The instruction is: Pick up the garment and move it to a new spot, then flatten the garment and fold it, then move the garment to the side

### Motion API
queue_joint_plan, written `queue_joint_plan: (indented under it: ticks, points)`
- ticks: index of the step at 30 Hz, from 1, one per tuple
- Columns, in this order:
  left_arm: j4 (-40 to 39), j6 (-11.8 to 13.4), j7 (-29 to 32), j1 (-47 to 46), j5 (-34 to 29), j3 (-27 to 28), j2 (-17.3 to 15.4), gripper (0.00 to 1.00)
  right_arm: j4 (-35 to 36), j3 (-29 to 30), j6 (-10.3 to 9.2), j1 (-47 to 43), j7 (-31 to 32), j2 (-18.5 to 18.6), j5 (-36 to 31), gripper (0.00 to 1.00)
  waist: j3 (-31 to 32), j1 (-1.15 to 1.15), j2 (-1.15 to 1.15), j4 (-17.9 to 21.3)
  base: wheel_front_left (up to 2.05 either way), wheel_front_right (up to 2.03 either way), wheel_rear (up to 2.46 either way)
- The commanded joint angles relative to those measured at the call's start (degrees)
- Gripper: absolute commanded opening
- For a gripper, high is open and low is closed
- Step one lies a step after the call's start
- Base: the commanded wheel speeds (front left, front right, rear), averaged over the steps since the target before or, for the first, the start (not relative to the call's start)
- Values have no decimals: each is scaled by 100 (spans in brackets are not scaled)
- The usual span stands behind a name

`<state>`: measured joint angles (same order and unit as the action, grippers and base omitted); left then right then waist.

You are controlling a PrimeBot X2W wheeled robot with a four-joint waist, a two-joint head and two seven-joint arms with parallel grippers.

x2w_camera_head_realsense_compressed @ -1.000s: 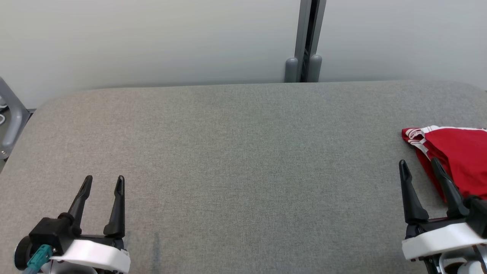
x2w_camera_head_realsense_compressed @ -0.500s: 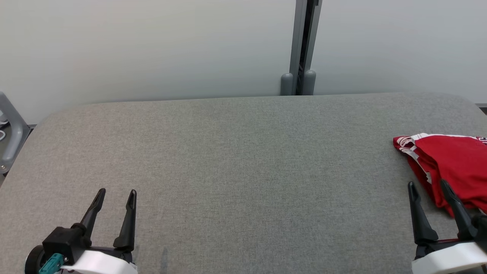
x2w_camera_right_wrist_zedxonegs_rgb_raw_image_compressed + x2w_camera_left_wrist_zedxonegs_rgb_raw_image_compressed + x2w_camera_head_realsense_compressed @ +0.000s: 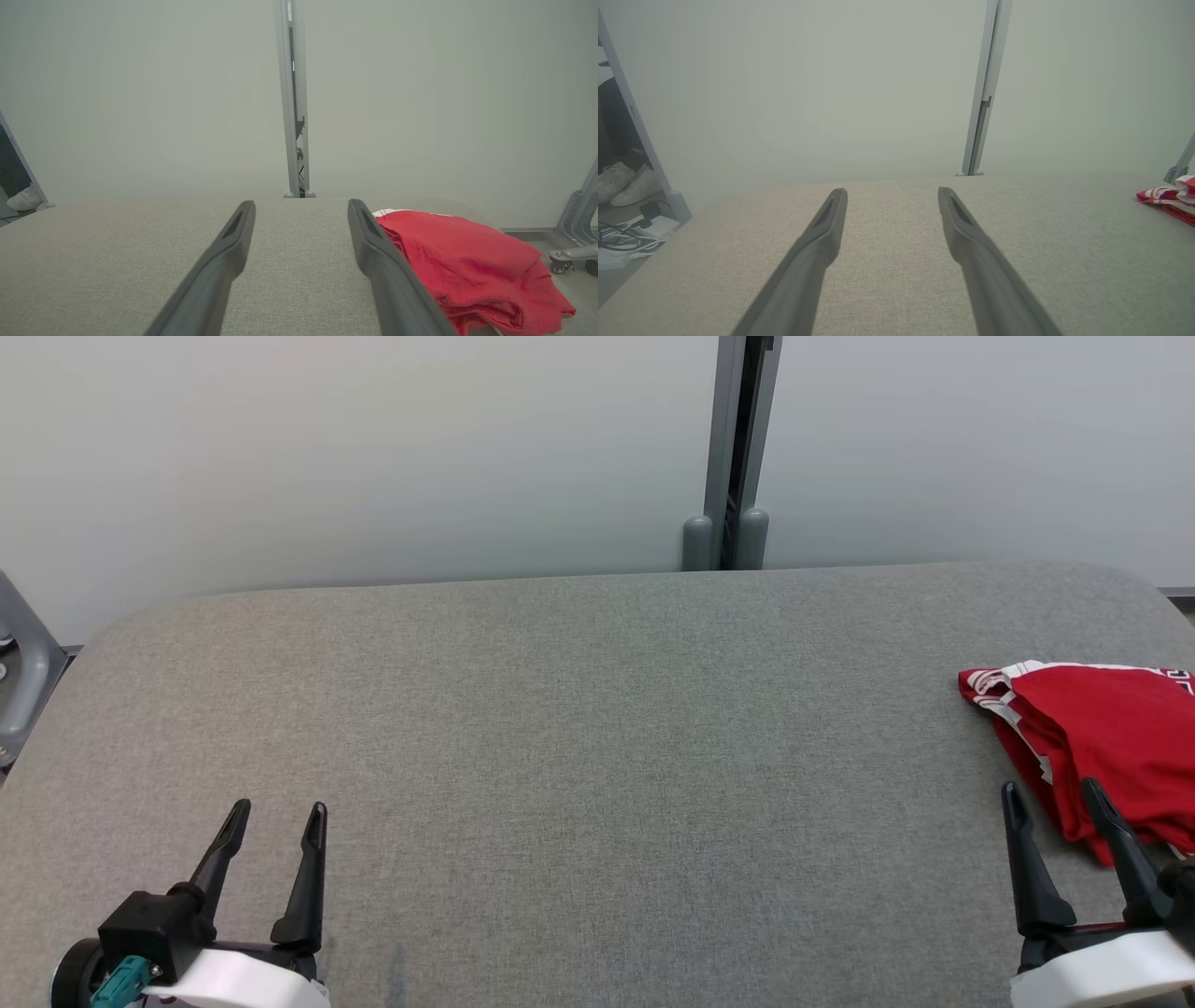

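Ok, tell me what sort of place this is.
Probably a robotics lab or test room: a grey fabric-covered table bearing one red garment, plain pale partition panels joined by a metal post, and loose cables on the floor.

On the table, the garment lies at three o'clock, the right gripper close by at four, the left gripper at eight, and a post stands behind at twelve.

Soft even light, perhaps hazy.
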<state>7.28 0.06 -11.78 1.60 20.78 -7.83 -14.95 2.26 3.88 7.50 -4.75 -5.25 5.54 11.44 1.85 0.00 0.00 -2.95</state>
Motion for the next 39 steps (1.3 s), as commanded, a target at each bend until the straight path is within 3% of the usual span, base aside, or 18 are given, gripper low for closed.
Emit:
queue_joint_plan:
  ticks: [1, 17, 18, 21, 39]
  points:
    - [2, 31, 15, -31, 22, 4, -30, 100, -1, 23, -2, -48, -22, 6, -15, 100, -2, 0, 0, 7, 0, 0, 0]
    - [61, 74, -4, -133, 82, -37, -30, 100, 50, 81, -2, -78, -29, -21, 1, 100, -115, 0, 0, -48, 0, 0, 0]
    - [64, 74, -1, -74, 77, -50, -12, 0, 28, 71, 0, -38, -5, -28, 2, 0, -116, 0, 0, -49, 0, 0, 0]
    - [206, 73, 3, 41, 87, -90, 92, 0, -142, 64, 0, -78, 6, -81, 13, 0, -118, 0, 0, -47, 0, 0, 0]
    - [384, -124, 62, -257, 1785, -54, 348, 0, -715, 503, 0, 450, 666, -119, 1774, 0, -133, 0, 0, 1, 0, 0, 0]
